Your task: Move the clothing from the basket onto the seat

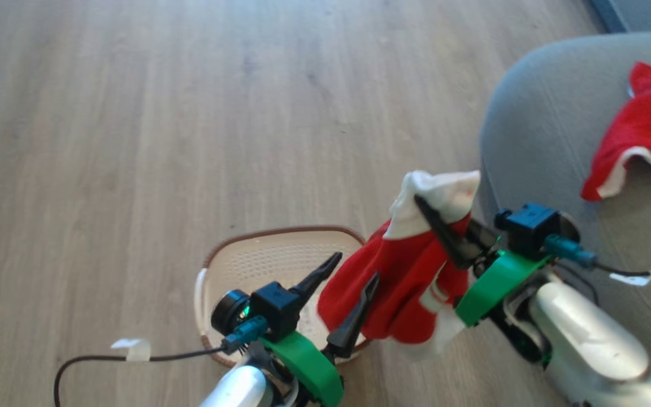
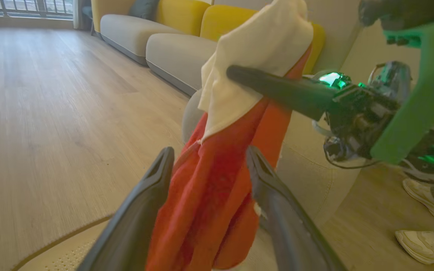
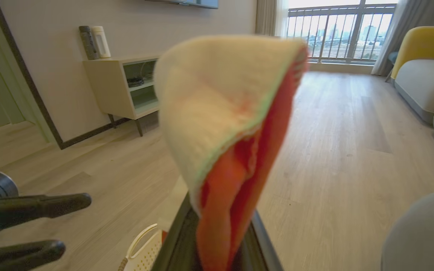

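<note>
A: Cream plastic at the bottom centre: basket [image 1: 263, 260] on the floor [image 1: 133, 141], bare inside as far as visible. Left gripper [image 1: 356, 267]?

B: Spread wide, fingers either side of the hanging red garment [image 1: 404, 282], gripping nothing.

A: And the right gripper [image 1: 430, 206]?

B: Clamped on the garment's white top, raised above the basket rim, just short of the grey seat [image 1: 540, 130].

A: Anything delivered?

B: Another red garment [image 1: 650, 130], lying on the seat already. Left to do, probably: carry this one across and drop it.

garment [image 1: 393, 282] over basket [image 1: 263, 254] rt side, floor [image 1: 133, 141] open
</note>
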Controlling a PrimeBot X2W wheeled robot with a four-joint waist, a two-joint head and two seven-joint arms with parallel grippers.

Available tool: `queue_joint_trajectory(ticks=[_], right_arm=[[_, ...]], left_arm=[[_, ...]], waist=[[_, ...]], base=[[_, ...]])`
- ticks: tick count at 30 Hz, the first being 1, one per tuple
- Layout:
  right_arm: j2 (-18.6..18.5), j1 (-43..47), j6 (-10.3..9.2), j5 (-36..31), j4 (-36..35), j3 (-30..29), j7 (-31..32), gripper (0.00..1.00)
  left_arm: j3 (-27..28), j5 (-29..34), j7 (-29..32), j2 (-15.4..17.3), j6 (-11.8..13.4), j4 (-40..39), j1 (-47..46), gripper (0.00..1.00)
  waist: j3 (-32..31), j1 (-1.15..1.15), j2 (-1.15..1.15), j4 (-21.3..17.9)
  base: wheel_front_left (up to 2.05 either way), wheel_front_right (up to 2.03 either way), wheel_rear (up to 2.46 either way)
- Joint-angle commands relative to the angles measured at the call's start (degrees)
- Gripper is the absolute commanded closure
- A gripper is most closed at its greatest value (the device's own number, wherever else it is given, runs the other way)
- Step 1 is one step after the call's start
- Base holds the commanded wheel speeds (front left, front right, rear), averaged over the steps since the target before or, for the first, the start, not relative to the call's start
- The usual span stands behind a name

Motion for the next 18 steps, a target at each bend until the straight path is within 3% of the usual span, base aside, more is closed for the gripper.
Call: queue_joint_trajectory(ticks=[1,9,18], right_arm=[[-0.9,-2.9,0.40,-0.6,-2.8,-1.1,-0.5,1.00],[-2.5,-3.2,0.40,-2.1,-6.2,-5.6,-0.5,1.00],[-2.5,-1.4,0.40,-3.1,-8.4,-9.4,-0.5,1.00]], left_arm=[[1.1,-0.3,-1.1,-0.5,-0.4,-0.8,-3.0,0.00],[-1.2,-0.8,-1.7,-0.8,-1.3,1.5,-4.2,0.00],[-1.3,0.2,-1.7,-0.8,-1.0,0.1,-4.9,0.00]], waist=[[1.8,0.00,0.00,-3.7],[4.8,0.00,0.00,-11.7],[7.0,0.00,0.00,-17.2]], base=[[0.00,0.00,0.00],[0.00,0.00,0.00],[0.00,0.00,0.00]])
